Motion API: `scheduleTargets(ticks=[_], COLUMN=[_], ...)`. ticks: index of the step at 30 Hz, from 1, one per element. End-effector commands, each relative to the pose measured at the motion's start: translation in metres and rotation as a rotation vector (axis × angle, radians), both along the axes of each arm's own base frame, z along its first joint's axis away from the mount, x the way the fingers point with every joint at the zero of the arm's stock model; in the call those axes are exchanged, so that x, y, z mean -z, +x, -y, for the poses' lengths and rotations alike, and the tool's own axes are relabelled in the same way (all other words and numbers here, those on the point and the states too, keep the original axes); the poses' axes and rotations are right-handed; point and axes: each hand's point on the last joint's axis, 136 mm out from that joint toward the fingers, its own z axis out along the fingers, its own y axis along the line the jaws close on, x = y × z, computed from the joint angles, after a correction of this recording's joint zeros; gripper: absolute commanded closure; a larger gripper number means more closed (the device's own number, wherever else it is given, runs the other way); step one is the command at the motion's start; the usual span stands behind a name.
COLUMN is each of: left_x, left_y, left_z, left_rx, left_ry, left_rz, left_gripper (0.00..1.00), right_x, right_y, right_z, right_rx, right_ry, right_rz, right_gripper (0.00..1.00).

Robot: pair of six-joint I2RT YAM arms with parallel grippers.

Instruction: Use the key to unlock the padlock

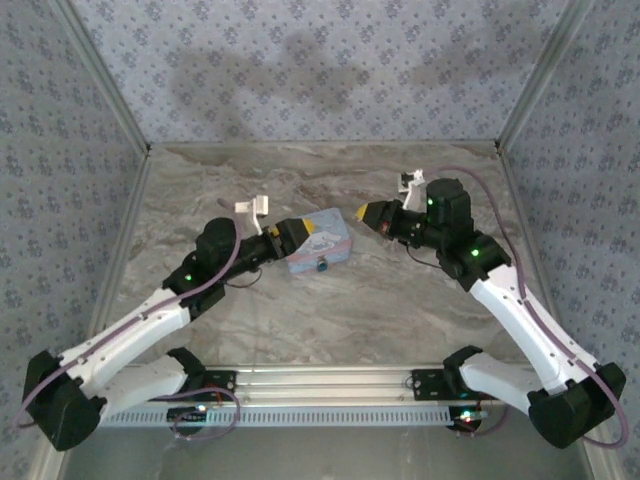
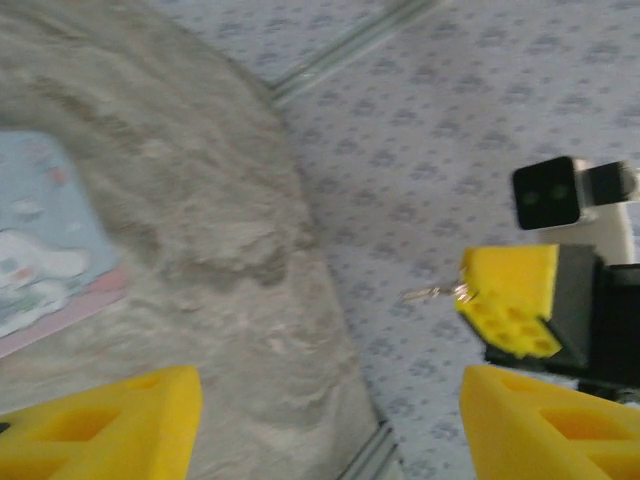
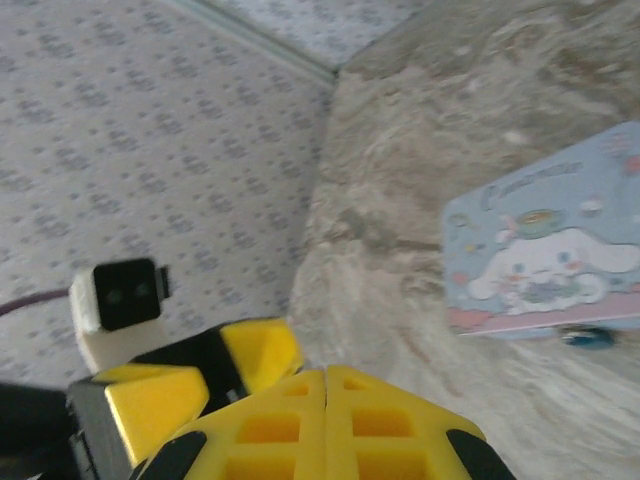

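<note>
The pale blue cartoon-printed tin (image 1: 322,245) lies mid-table. Its tiny dark blue-teal padlock (image 1: 322,266) hangs at the near side and shows under the tin's pink edge (image 3: 587,338). My left gripper (image 1: 303,231) is at the tin's left end, above its corner. Its yellow fingers (image 2: 100,425) stand open with bare table between them, and the tin (image 2: 40,250) lies off to their left. My right gripper (image 1: 365,212) hovers to the right of the tin, pads (image 3: 380,420) pressed together. A thin silvery key (image 2: 430,293) pokes from its tips.
Patterned walls close the table on three sides, with metal rails at the corners (image 1: 110,90). The marble tabletop (image 1: 350,320) stretches between the tin and the arm bases. The left gripper's fingertips (image 3: 200,385) are close to my right gripper.
</note>
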Motion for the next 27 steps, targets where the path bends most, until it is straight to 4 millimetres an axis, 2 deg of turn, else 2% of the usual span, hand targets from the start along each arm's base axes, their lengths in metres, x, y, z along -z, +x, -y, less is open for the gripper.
scheduleTargets(ticks=[1, 5, 10, 15, 22, 25, 27], left_x=[-0.075, -0.096, -0.096, -0.104, -0.104, -0.103, -0.097], left_y=[-0.011, -0.012, -0.014, -0.020, -0.023, -0.024, -0.022], left_z=[0.020, 0.032, 0.045, 0.048, 0.049, 0.049, 0.050], left_rx=[0.126, 0.182, 0.214, 0.241, 0.253, 0.253, 0.244], left_ry=[-0.249, -0.354, -0.347, -0.399, -0.403, -0.396, -0.378], left_rz=[0.157, 0.201, 0.194, 0.204, 0.201, 0.203, 0.194], left_gripper=[0.31, 0.29, 0.25, 0.31, 0.47, 0.47, 0.42], right_x=[-0.042, -0.050, -0.053, -0.051, -0.052, -0.052, -0.055], right_y=[-0.012, -0.016, -0.016, -0.015, -0.013, -0.014, -0.015], right_z=[-0.016, -0.026, -0.030, -0.032, -0.033, -0.033, -0.034], right_rx=[-0.060, -0.080, -0.084, -0.088, -0.084, -0.090, -0.096], right_ry=[0.129, 0.206, 0.241, 0.257, 0.283, 0.294, 0.309], right_rz=[0.065, 0.067, 0.063, 0.052, 0.050, 0.048, 0.050], right_gripper=[1.00, 1.00, 1.00, 1.00, 1.00, 1.00, 1.00])
